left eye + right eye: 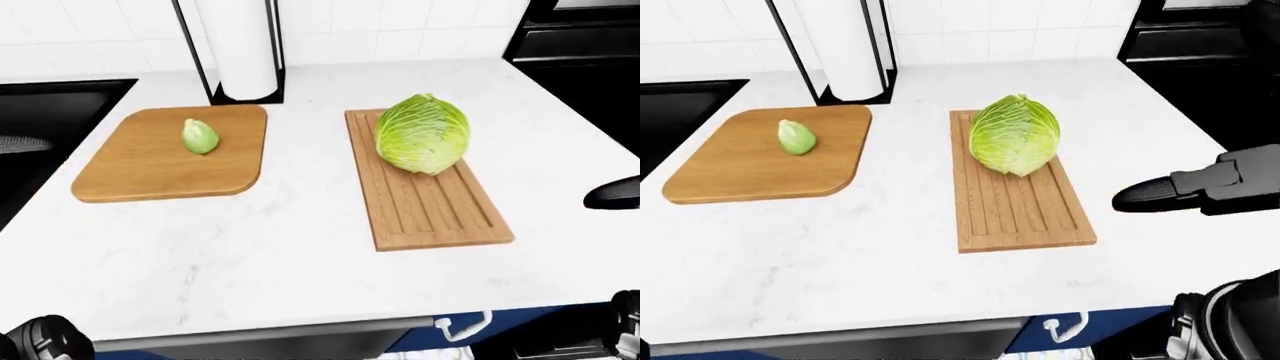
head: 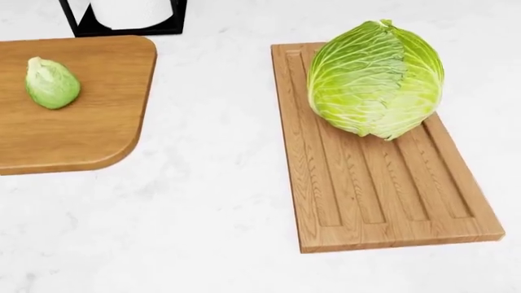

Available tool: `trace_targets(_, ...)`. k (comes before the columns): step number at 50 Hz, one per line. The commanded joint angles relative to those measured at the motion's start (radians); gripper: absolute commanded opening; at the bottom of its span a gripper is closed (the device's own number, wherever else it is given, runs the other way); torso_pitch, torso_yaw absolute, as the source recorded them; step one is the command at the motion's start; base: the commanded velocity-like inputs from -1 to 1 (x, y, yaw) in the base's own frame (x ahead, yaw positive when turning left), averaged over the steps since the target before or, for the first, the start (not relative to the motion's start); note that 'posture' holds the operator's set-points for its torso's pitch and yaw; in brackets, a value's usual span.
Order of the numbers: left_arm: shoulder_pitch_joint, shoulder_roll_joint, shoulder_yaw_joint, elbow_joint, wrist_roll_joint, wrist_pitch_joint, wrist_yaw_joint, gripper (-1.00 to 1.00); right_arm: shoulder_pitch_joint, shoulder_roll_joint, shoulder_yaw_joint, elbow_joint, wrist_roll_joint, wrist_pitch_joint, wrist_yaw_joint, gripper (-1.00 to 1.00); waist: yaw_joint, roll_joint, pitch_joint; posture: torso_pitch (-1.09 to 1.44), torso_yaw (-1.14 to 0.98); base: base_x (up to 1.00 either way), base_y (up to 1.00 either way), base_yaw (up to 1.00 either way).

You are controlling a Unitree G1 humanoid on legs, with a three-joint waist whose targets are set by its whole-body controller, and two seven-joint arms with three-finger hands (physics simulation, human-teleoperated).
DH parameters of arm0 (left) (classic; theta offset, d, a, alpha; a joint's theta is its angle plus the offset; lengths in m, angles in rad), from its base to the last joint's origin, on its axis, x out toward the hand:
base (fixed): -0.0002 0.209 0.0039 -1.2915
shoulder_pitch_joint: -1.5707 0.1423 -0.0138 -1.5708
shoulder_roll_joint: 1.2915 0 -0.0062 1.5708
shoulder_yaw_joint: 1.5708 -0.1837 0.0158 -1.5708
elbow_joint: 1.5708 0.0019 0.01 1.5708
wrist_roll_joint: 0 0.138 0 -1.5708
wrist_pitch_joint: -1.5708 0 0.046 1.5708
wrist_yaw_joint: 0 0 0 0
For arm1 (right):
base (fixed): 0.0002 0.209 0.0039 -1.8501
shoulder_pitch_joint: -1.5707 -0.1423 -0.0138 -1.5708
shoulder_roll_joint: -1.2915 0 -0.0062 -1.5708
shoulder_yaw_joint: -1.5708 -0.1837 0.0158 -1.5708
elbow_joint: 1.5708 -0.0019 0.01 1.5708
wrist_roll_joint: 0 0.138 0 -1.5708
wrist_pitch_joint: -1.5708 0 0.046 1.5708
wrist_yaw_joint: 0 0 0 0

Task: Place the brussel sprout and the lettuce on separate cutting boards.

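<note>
View across the white marbled desk (image 1: 300, 225), read from left to right. At the far left edge of the left-eye view a black recessed surface (image 1: 50, 105) adjoins the desk; whether it is a sink or a stove cannot be told. Next lies the rounded-corner, smooth light-brown wooden cutting board (image 1: 160, 161), bearing the small pale-green brussel sprout (image 1: 199, 136) near its upper middle. Above this board, at the white tiled wall, stands a white paper-towel roll in a black wire holder (image 1: 243, 52). Right of centre lies the narrow rectangular grooved wooden cutting board (image 1: 1015, 202), with the large round leafy green lettuce (image 2: 376, 78) resting on its upper end, its lower grooved length bare. The two boards lie well apart and each vegetable sits wholly on its own board. At the far right, the robot's dark grey right hand (image 1: 1185, 191) hovers over the desk beside the grooved board, apart from the lettuce, holding nothing; its fingers appear extended, though their exact spread cannot be told. The left hand is only partly visible, at the left edge of the left-eye view. Judgement: both placements appear complete, so the step in hand is release and withdrawal; the next move calls only for drawing the right hand clear without brushing the lettuce, which could roll.
</note>
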Motion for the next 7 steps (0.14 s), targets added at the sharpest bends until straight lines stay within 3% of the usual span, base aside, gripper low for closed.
trace_targets(1, -0.019, 0.034, 0.034, -0.002, -0.03, -0.005, 0.011, 1.0, -0.009, -0.048, -0.039, -0.014, 0.045, 0.033, -0.024, 1.0, -0.001, -0.001, -0.021, 0.0, 0.0, 0.0, 0.0, 0.0)
trace_targets(7, 0.008, 0.087, 0.175, -0.001, -0.087, 0.002, 0.027, 1.0, 0.031, -0.142, -0.137, -0.06, 0.192, 0.098, -0.09, 1.0, 0.0, -0.001, -0.016, 0.0, 0.0, 0.0, 0.0, 0.0)
